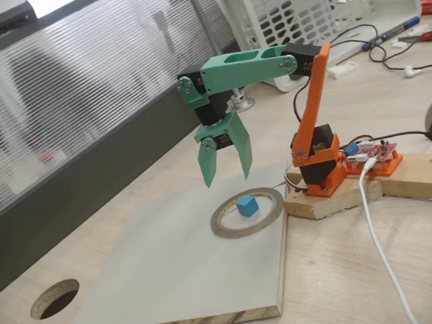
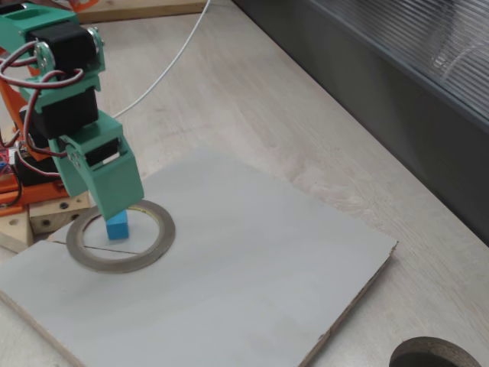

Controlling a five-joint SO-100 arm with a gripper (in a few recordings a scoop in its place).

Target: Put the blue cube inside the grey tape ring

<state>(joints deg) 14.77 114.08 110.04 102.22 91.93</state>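
- The blue cube [image 1: 247,206]: small, bright sky-blue, plain matte faces. It sits flat on the pale board, inside the grey tape ring, apart from the inner edge in a fixed view; in the other [image 2: 117,225] its top is hidden, so its exact spot is hard to judge.
- The grey tape ring [image 1: 228,228]: wide, thin, lying flat, encircling the cube, with a pale yellowish inner edge.

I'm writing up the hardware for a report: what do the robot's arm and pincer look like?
The pincer has two flat, tapering teal-green plastic fingers. The forearm link is the same teal green, the upright link and the base are orange, with black servos at the joints. Red, black and white wires loop near the wrist.
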